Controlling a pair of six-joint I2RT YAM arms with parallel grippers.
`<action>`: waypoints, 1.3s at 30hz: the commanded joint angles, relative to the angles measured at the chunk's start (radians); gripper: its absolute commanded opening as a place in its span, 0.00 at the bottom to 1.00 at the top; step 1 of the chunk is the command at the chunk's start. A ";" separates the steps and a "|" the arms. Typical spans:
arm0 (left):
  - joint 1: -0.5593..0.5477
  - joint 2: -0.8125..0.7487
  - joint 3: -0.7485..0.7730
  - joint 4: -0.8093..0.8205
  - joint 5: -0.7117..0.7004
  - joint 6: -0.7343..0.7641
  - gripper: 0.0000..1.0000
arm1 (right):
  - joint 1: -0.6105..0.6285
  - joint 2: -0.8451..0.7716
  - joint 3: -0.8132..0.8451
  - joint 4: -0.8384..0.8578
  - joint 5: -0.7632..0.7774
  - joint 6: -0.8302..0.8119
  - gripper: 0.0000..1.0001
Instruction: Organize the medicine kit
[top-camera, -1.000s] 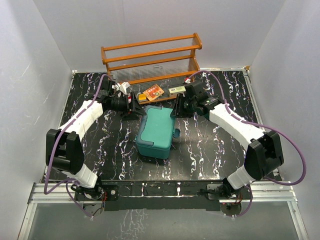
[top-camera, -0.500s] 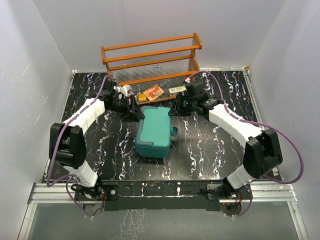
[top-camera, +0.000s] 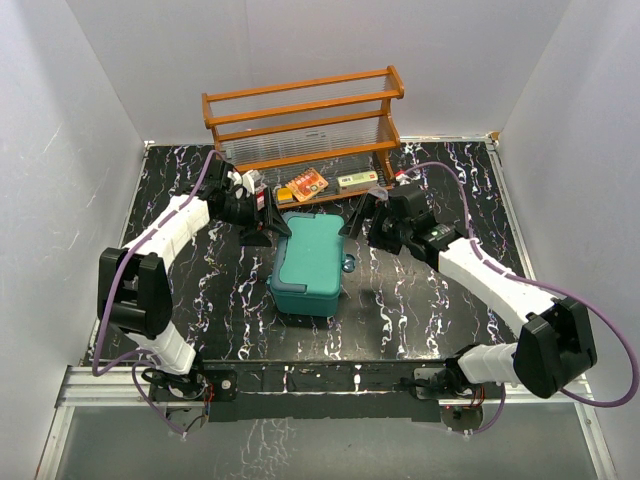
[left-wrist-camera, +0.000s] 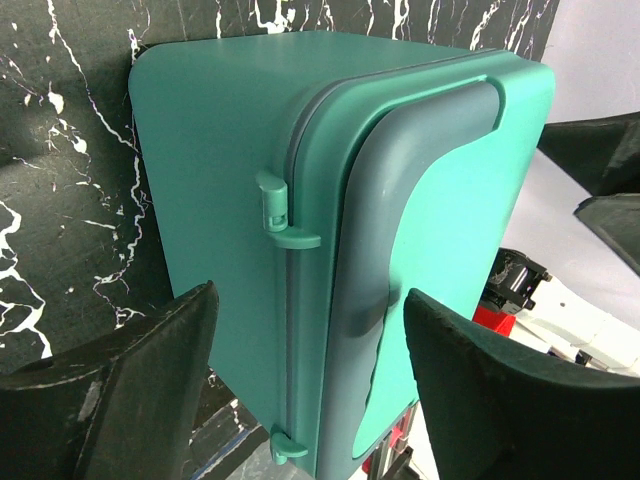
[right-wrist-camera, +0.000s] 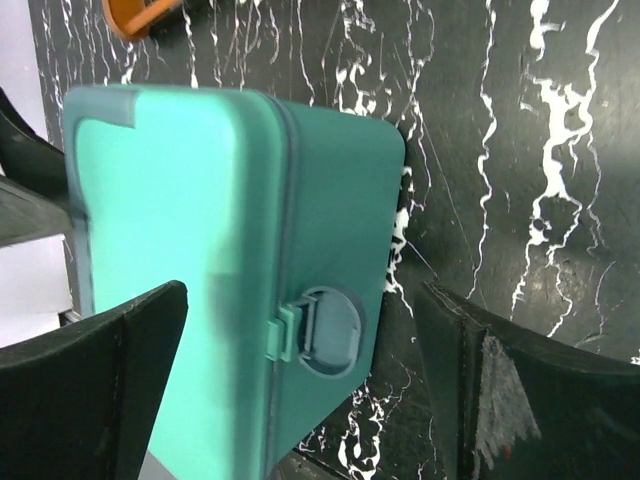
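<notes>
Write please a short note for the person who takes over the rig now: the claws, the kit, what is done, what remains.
Left claw: open, at the hinge side of the medicine kit, holding nothing.
Right claw: open, at the side with the latch, holding nothing.
Kit: on the table between the claws, lid shut, contents hidden.
Done: the kit is closed and released.
Left: an orange packet and a green packet lie at the foot of the wooden rack. Whether they belong inside the kit cannot be told, so check before moving it.
</notes>
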 joint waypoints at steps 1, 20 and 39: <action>-0.006 -0.092 -0.045 0.050 0.031 -0.059 0.79 | -0.003 -0.062 -0.103 0.210 -0.064 0.043 0.98; -0.013 -0.081 -0.112 0.063 0.080 -0.084 0.85 | -0.003 -0.034 -0.362 0.650 -0.259 0.224 0.98; -0.024 -0.059 -0.096 0.040 0.032 -0.076 0.81 | -0.003 -0.049 -0.287 0.505 -0.235 0.192 0.64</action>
